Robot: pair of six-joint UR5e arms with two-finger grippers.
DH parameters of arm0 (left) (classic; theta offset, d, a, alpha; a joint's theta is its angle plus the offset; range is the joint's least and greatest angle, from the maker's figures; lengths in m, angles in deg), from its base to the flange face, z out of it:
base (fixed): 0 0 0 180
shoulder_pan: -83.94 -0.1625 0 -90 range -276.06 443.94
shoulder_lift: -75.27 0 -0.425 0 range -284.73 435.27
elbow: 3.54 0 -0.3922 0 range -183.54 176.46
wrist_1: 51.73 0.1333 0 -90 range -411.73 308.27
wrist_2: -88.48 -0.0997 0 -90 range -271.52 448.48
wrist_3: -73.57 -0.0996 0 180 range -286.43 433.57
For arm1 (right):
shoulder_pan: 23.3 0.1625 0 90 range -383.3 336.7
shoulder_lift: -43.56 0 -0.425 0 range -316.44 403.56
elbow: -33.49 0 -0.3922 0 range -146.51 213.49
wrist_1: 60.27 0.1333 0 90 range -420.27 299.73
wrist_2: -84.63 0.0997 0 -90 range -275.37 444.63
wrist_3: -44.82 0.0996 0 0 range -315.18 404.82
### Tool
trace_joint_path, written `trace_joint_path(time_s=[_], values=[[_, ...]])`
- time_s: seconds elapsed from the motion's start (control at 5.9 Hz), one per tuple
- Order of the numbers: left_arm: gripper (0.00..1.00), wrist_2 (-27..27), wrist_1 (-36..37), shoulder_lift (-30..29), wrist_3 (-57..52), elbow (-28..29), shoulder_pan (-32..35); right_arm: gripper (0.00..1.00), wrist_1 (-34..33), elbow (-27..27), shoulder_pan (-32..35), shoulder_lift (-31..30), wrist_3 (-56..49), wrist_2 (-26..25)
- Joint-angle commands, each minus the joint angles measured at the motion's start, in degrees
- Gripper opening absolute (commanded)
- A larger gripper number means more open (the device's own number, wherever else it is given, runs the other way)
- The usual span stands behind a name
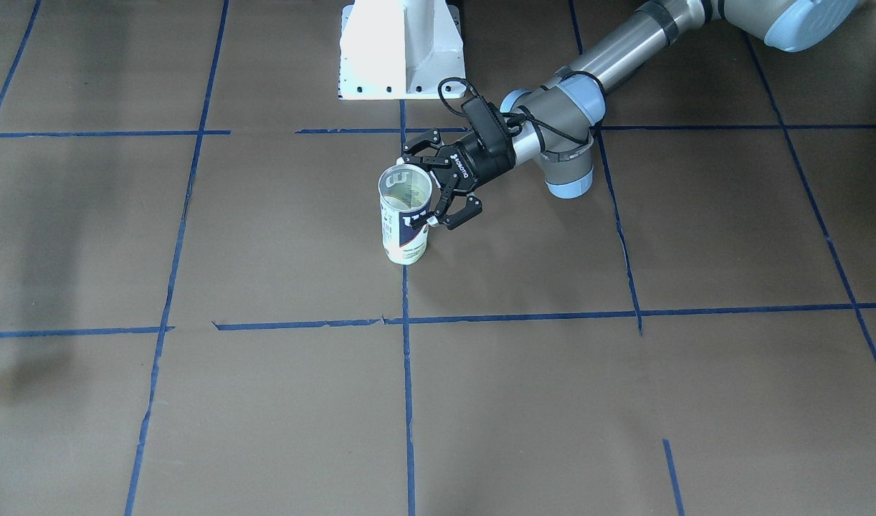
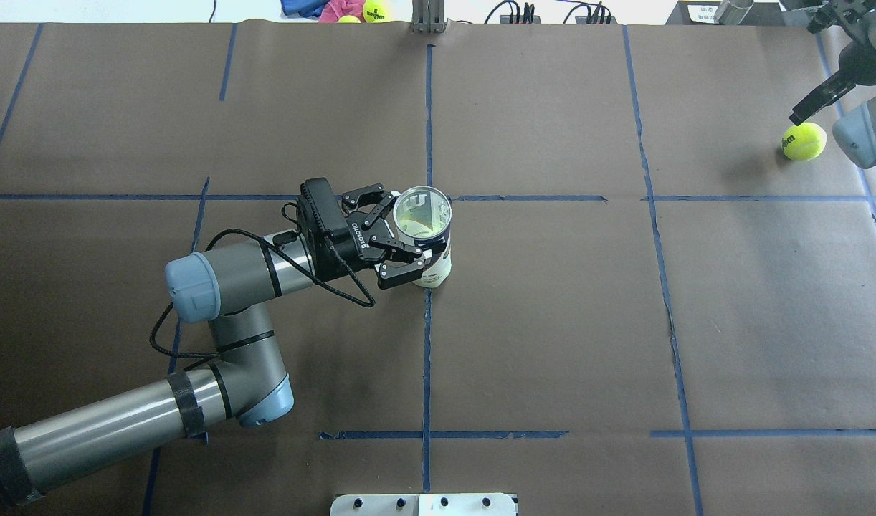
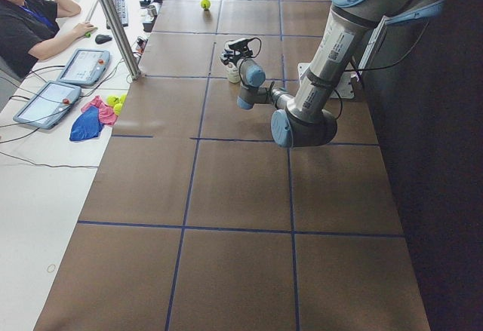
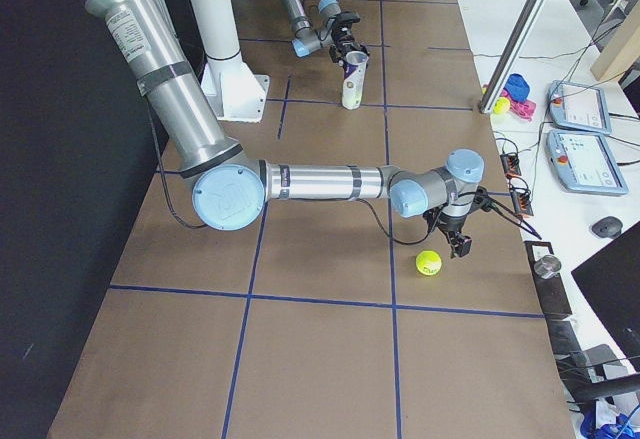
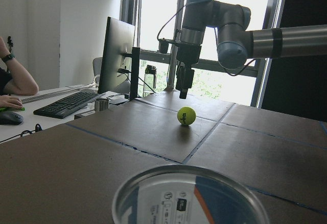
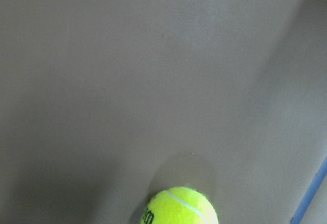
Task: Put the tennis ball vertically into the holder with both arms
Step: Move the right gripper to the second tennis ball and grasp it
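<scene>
Left hand point(image 1: 427, 185) in the front view: fingers spread either side of the upright holder point(image 1: 405, 218) near its rim, gripping it, so I'd say bracing is finished. Overhead: tennis ball point(image 2: 803, 141) sits loose on the brown-paper counter point(image 2: 553, 322), well apart from the holder, right hand point(image 2: 803, 111) just above it, spread or closed I cannot tell; next it needs to drop, centre, clamp. Left wrist view: blue tape point(image 5: 202, 141) grid, monitor point(image 5: 116, 55) and window point(image 5: 153, 20) beyond.
</scene>
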Motion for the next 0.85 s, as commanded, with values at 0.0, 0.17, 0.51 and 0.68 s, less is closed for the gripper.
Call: trace_joint_path(time_s=[0.0, 0.17, 0.51, 0.68], values=[[0.90, 0.00, 0.00, 0.00, -0.02, 0.00, 0.00, 1.00, 0.62, -0.77, -2.84, -1.15, 0.10, -4.45], [0.90, 0.00, 0.00, 0.00, -0.11, 0.00, -0.09, 1.00, 0.62, -1.82, -3.91, -1.15, 0.10, -5.44], [0.90, 0.00, 0.09, 0.00, -0.11, 0.00, -0.09, 1.00, 0.62, -3.75, -6.02, -1.24, 0.10, -11.13], [0.90, 0.00, 0.09, 0.00, -0.11, 0.00, -0.09, 1.00, 0.62, -3.93, -6.20, -1.15, 0.19, -11.68]])
